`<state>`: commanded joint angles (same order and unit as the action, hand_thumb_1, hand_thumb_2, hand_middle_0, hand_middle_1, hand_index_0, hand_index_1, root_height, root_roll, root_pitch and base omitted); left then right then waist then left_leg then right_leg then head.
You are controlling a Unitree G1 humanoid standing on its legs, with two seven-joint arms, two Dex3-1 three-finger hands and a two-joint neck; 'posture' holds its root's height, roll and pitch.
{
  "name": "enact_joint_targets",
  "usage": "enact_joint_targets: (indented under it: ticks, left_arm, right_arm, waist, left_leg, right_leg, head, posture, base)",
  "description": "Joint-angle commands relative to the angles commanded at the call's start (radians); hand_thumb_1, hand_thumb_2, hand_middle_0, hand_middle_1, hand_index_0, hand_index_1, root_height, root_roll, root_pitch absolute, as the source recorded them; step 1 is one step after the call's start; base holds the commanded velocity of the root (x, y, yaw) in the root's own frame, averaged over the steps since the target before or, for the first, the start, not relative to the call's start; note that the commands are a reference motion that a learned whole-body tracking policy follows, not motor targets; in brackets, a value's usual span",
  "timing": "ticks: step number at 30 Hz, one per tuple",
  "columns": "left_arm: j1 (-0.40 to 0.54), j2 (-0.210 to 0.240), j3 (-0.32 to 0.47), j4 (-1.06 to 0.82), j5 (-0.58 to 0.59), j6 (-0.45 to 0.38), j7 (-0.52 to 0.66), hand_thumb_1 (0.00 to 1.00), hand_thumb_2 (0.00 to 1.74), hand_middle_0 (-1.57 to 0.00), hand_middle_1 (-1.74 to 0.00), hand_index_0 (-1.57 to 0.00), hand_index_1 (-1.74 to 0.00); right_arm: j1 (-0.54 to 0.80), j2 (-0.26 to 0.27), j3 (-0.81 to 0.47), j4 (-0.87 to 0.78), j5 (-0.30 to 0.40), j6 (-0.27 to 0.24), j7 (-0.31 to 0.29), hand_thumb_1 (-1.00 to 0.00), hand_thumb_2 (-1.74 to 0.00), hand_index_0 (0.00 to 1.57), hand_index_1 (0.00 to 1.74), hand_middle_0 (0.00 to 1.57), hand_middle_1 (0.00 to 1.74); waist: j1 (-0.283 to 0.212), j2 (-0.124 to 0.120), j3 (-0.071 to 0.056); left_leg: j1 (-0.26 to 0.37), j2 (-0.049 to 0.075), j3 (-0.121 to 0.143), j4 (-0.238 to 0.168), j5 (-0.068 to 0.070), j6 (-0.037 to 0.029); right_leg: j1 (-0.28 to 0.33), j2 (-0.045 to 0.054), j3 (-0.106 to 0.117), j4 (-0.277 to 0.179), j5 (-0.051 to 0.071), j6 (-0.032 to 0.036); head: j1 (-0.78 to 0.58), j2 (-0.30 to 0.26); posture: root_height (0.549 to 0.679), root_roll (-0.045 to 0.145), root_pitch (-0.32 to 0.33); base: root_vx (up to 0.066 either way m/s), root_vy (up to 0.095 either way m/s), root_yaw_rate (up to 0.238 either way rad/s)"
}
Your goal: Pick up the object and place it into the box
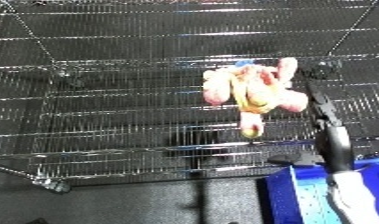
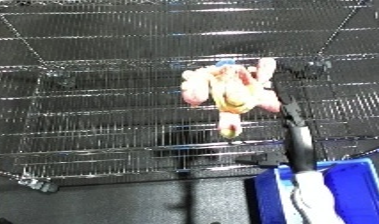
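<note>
A pink and yellow plush toy hangs in the air in front of the wire shelf, casting a dark shadow on the wires below it. My right hand reaches up from the lower right, and its black fingers are at the toy's right side near the top. The blue bin sits at the bottom right corner, below and to the right of the toy, with my white forearm crossing over it. My left hand does not show in either view.
Chrome wire shelving fills most of the view, with upper tiers behind. A shelf corner joint juts out at the lower left. Dark floor lies along the bottom edge, left of the bin.
</note>
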<state>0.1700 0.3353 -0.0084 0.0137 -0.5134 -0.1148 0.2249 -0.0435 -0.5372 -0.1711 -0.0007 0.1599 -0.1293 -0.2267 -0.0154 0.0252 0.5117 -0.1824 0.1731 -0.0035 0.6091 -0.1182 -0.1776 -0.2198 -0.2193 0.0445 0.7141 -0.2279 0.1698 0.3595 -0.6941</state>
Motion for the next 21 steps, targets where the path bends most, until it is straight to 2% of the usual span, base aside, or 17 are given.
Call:
enact_joint_targets:
  ticks: [4,9,13,16,21]
  left_arm:
    - [0.0,0.01,-0.024,0.008,-0.006,-0.005,-0.003,1.0,1.74,-1.57,-1.74,-1.57,-1.74]
    - [-0.003,0.026,-0.062,0.017,-0.018,-0.014,-0.01,1.0,1.74,-1.57,-1.74,-1.57,-1.74]
    - [-0.005,0.039,-0.09,0.022,-0.03,-0.022,-0.014,1.0,1.74,-1.57,-1.74,-1.57,-1.74]
    - [-0.007,0.052,-0.109,0.027,-0.038,-0.03,-0.015,1.0,1.74,-1.57,-1.74,-1.57,-1.74]
    - [-0.01,0.076,-0.128,0.029,-0.061,-0.048,-0.016,1.0,1.74,-1.57,-1.74,-1.57,-1.74]
  right_arm:
    - [-0.074,-0.113,0.027,0.026,-0.114,0.031,-0.009,0.0,0.0,0.0,0.0,0.0,0.0]
    - [-0.19,-0.252,0.108,0.108,-0.188,0.063,0.004,0.0,0.0,0.0,0.0,0.0,0.0]
    - [-0.266,-0.309,0.172,0.178,-0.194,0.08,0.018,0.0,0.0,0.0,0.0,0.0,0.0]
    - [-0.327,-0.339,0.226,0.238,-0.19,0.099,0.026,0.0,0.0,0.0,0.0,0.0,0.0]
    - [-0.493,-0.396,0.352,0.404,-0.191,0.119,0.037,0.0,0.0,0.0,0.0,0.0,0.0]
  waist:
    - [0.011,0.001,0.008]
    - [0.029,0.005,0.008]
    - [0.045,0.014,0.008]
    - [0.058,0.022,0.008]
    - [0.074,0.034,0.008]
  left_leg:
    - [-0.013,0.0,-0.001,0.005,-0.006,0.0005]
    - [-0.034,0.0,-0.003,0.01,-0.009,0.0001]
    - [-0.048,-0.001,-0.006,0.013,-0.009,-0.0014]
    - [-0.058,-0.002,-0.008,0.014,-0.008,-0.0023]
    - [-0.087,-0.003,-0.012,0.018,-0.009,-0.0031]
  right_leg:
    - [-0.018,0.0012,0.002,0.002,0.003,0.0018]
    - [-0.042,-0.0014,0.006,0.003,0.008,0.0052]
    - [-0.057,-0.0034,0.007,0.005,0.012,0.0078]
    - [-0.071,-0.0037,0.009,0.008,0.016,0.0093]
    - [-0.106,-0.0041,0.013,0.014,0.022,0.0105]
  head:
    - [0.041,0.004]
    - [0.075,0.008]
    - [0.104,0.03]
    - [0.148,0.078]
    - [0.211,0.108]
  posture:
    - [0.63,0.058,-0.239]
    - [0.629,0.057,-0.22]
    - [0.628,0.055,-0.21]
    - [0.628,0.053,-0.2]
    - [0.627,0.051,-0.175]
  base:
    - [0.008,0.0,-0.012]
    - [0.002,0.0,-0.001]
    - [0.0,0.004,0.016]
    - [0.0,0.002,0.009]
    - [-0.008,0.004,-0.006]
